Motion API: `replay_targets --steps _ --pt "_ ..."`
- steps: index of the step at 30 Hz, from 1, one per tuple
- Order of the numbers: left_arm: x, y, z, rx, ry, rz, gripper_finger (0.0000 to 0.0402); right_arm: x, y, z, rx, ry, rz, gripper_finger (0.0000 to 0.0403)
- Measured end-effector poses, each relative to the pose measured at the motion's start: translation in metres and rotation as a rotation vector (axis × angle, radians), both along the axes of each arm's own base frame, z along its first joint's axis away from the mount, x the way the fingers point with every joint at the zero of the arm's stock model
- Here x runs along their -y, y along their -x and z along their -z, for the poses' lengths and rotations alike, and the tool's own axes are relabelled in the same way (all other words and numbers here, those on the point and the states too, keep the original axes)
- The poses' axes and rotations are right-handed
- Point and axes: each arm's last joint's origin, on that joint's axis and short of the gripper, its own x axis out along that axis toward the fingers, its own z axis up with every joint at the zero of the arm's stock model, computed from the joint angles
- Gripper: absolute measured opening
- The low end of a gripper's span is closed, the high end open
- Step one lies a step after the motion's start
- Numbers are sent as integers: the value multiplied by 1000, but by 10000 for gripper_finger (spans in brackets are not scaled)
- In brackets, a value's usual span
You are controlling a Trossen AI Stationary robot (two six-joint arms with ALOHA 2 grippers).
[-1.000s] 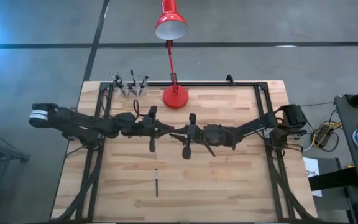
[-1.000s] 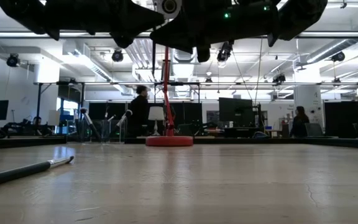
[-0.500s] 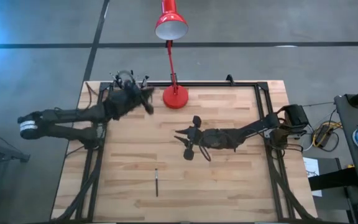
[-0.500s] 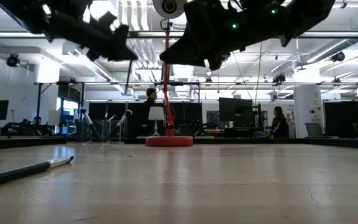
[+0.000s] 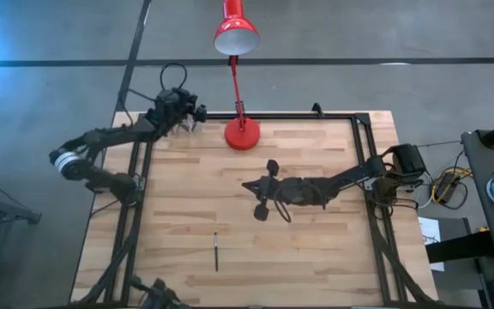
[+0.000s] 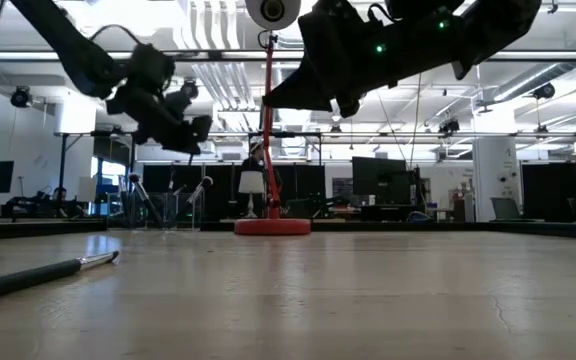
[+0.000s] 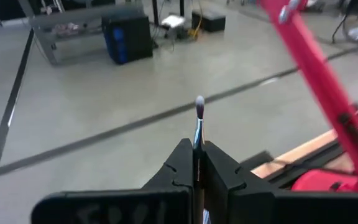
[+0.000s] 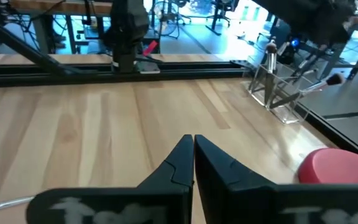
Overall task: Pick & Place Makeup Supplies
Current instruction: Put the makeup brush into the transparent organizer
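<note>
My left gripper [image 5: 195, 115] hangs over the table's far left corner and is shut on a thin blue-shafted makeup brush [image 7: 198, 121]. Just below it a clear holder [image 8: 277, 93] stands at that corner with several brushes upright in it. Another dark brush [image 5: 216, 251] lies flat on the wood near the front edge and also shows in the low view [image 6: 38, 275]. My right gripper [image 5: 245, 184] hovers shut above the table's middle with nothing between its fingers [image 8: 193, 149]. My left gripper pinches the brush's thin shaft [image 7: 197, 144] between its two fingers. The brush lies along the fingers, and its pale bristle tip [image 7: 199, 103] sticks out past the fingertips toward the far edge. The fingers point nearly level, and the brush is lifted clear of the table.
A red desk lamp stands on its round base [image 5: 242, 134] at the far edge, right of the holder, with its shade [image 5: 235, 36] beyond the table. A black frame [image 5: 316, 115] runs along the table's far and side edges. Bare wood spreads around the lying brush.
My left gripper has swung from the table's middle, where it stood tip to tip with my right gripper, to the far left corner above the holder, turning to face the far edge. My right gripper has kept its place over the middle.
</note>
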Motion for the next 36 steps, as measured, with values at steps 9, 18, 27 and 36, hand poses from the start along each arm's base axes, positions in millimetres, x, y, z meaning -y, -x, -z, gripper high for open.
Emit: replay_targets --steps 9,18,27,36 --pt "-22 -5 25 -68 49 -46 11 -6 1 0 -2 7 -18 8" --pt "-25 -5 33 -75 82 -54 51 -6 1 0 -3 14 -21 8" --pt "-14 3 21 -99 115 -54 73 -6 1 0 -7 15 -21 8" --pt "36 15 -5 -145 188 148 37 -7 1 2 -32 34 -29 8"
